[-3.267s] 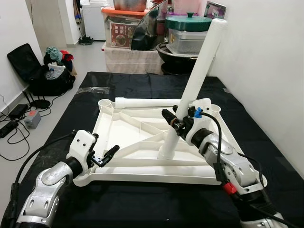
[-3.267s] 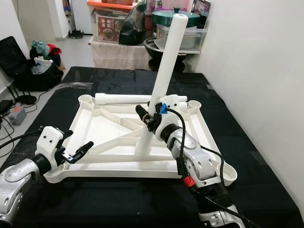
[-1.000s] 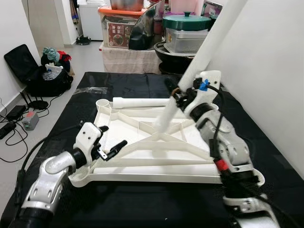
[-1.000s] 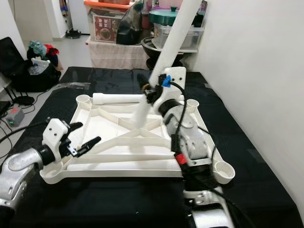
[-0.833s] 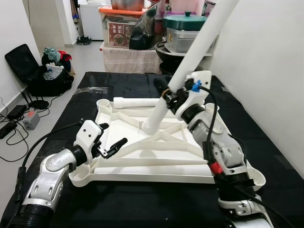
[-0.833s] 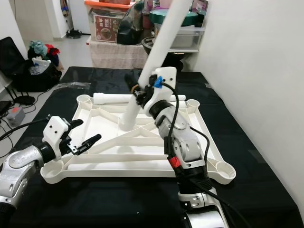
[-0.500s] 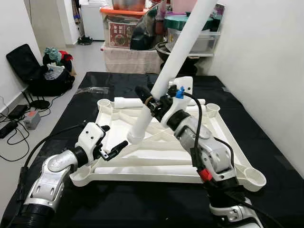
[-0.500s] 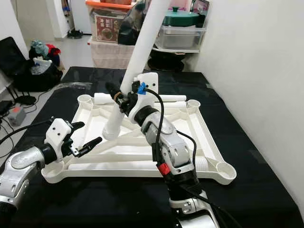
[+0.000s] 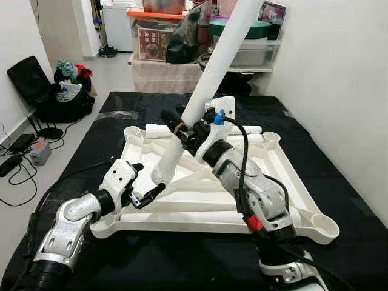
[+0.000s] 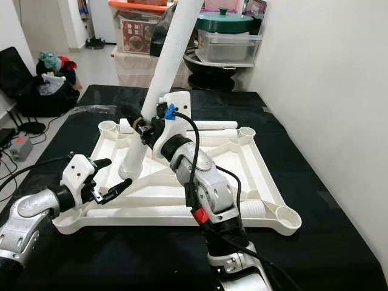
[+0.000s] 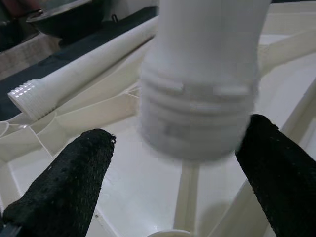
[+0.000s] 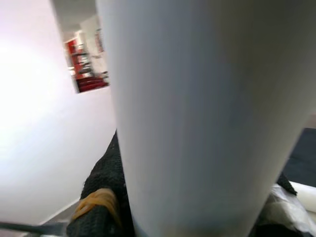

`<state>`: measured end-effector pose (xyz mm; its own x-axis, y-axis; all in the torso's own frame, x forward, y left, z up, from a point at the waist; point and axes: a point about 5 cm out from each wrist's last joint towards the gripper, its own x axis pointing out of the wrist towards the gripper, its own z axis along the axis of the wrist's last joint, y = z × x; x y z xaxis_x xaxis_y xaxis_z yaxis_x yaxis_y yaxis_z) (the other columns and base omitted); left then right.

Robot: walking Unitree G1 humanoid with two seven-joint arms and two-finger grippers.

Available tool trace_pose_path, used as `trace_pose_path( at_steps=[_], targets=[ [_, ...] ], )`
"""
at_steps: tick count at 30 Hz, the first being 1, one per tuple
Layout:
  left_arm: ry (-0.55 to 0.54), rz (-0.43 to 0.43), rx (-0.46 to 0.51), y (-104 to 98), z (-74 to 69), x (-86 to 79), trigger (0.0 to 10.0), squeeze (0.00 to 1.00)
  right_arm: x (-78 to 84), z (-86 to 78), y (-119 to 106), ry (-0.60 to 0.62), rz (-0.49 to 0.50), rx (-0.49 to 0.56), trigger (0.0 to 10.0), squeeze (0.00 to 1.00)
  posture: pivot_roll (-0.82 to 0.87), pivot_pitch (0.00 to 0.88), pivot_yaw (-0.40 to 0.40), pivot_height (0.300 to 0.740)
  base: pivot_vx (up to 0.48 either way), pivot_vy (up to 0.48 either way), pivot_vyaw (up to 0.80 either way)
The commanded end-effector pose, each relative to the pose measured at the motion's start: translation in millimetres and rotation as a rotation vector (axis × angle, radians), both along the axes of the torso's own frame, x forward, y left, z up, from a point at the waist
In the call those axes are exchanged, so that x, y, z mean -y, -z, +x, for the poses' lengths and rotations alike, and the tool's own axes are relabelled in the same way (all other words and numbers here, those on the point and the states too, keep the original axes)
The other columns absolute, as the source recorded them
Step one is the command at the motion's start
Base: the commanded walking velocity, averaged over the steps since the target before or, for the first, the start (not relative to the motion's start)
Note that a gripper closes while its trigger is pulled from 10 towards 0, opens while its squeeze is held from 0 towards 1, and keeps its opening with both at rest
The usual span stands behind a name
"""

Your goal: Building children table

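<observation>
Now carrying the table leg toward a left-side socket of the upturned tabletop.
We see the right gripper clamped on the leg, tilted, threaded end low over the top's left half; the left gripper waits below, fingers apart — either side of that end. Judgement: we should bring the leg upright over the near-left corner socket, seat it squarely, then twist — a cross-thread is the risk. A second leg lies along the far rim.

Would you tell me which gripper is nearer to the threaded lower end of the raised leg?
Left. The left gripper sits open just below the leg's threaded end, while the right gripper clamps the leg higher up its shaft.
</observation>
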<state>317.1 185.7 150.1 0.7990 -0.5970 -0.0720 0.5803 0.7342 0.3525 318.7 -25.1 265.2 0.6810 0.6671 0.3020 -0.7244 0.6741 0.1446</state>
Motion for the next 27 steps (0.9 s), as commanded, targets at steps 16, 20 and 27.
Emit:
trace_pose_path(
  at_steps=[16,20,27],
  targets=[
    [0.03,-0.009,0.002,1,6.1,9.7,8.9,0.0,-36.0,-21.1,-5,-0.177,-0.008,0.012,10.0,0.0,0.08,0.0,-0.053,0.74,0.0,0.0,0.0],
    [0.055,-0.027,0.009,0,5.9,12.3,0.0,0.0,-36.2,-21.1,-6,-0.178,-0.009,0.013,10.0,0.0,0.08,0.0,-0.053,0.74,0.0,0.0,0.0],
    [0.069,-0.036,0.017,-1,5.3,16.3,0.0,0.0,-36.2,-21.6,-5,-0.176,-0.011,0.01,10.0,0.0,0.07,0.0,-0.049,0.74,0.0,0.0,0.0]
  ],
)
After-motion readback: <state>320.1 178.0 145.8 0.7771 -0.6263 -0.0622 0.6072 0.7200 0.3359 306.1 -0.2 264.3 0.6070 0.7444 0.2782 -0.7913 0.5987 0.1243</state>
